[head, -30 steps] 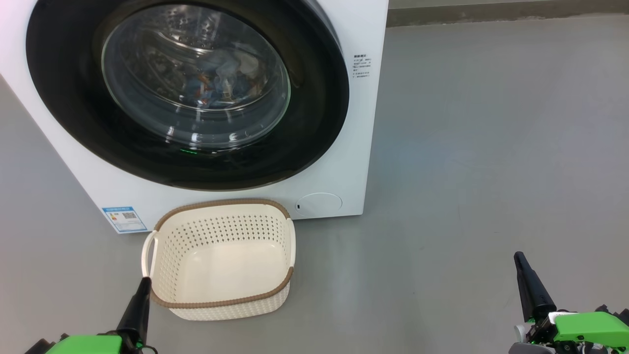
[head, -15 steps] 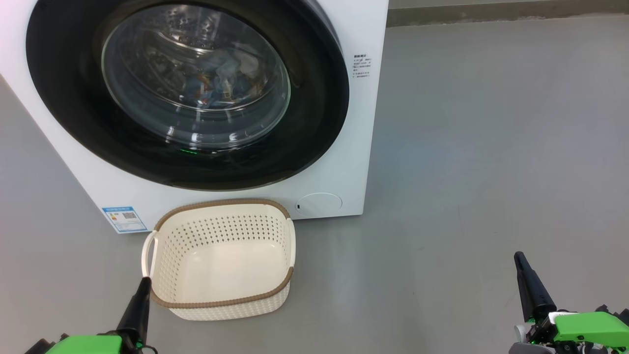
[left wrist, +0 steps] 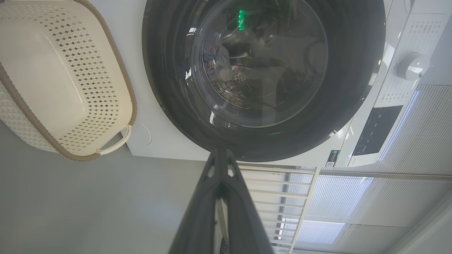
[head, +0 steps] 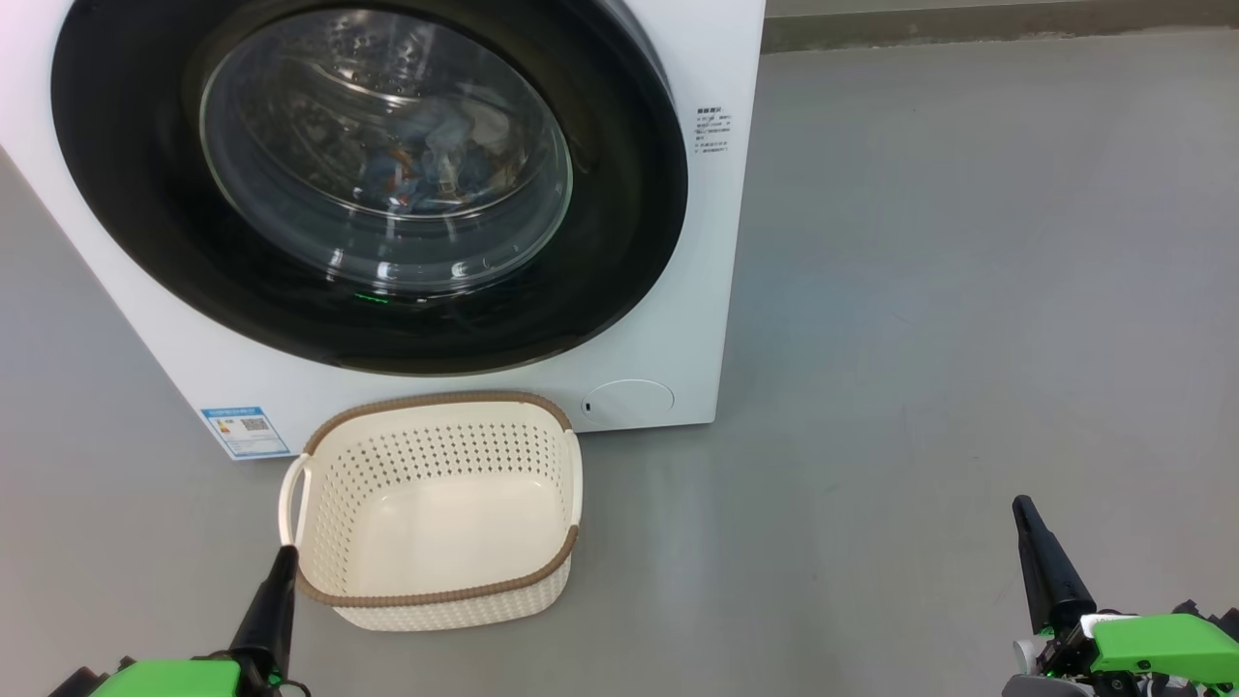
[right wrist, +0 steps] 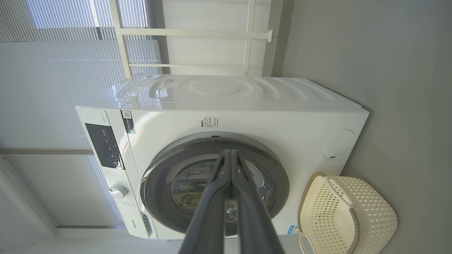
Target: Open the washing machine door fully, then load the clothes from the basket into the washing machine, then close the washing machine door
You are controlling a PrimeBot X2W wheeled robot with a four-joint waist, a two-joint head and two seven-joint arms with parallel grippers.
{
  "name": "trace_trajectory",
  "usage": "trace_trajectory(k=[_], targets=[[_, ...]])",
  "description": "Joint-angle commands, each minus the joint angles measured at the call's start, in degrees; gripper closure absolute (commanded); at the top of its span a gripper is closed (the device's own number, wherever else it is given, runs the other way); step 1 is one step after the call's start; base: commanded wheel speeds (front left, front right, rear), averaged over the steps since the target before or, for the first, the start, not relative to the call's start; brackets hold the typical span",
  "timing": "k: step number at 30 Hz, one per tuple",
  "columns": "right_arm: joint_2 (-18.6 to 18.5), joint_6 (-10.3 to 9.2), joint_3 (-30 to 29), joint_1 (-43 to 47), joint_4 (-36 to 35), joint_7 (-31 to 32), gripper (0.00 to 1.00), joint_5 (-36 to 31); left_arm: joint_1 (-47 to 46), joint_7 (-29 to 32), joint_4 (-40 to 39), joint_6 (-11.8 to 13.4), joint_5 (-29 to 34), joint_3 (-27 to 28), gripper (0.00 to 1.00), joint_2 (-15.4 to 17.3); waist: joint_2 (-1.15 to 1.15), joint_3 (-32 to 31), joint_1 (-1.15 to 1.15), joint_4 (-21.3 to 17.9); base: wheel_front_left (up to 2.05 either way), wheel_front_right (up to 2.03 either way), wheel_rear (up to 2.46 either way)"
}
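Left gripper [head: 285,557] at lower left, fingers pressed together, nothing held; right gripper [head: 1024,513] at lower right, likewise clenched and empty. Basket [head: 440,397] just past the left tip, low centre-left, empty, on the floor right in front of the washing machine [head: 678,368]. Washing machine door [head: 619,242], upper left, looks shut flush; clothes [head: 426,169] visible through its glass, inside the drum. Judgement: all three steps look done, task at its end. Next move probably just arms parked, maybe a check that the door latched.

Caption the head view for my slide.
Washing machine door closed with the clothes inside, basket empty on the floor before it, left gripper and right gripper low, jaws shut, holding nothing.
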Motion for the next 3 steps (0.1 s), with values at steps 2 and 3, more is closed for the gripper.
trace_trajectory(k=[2,3], targets=[[-0.2,0.09,1.4,-2.3,-1.5,0.5,1.00,0.2,-2.3,0.3,-1.1,-0.4,-0.5,2.0,1.00,1.4,0.00,0.0,0.00,0.0,0.00,0.00,0.00],[-0.2,0.09,1.4,-2.3,-1.5,0.5,1.00,0.2,-2.3,0.3,-1.1,-0.4,-0.5,2.0,1.00,1.4,0.00,0.0,0.00,0.0,0.00,0.00,0.00]])
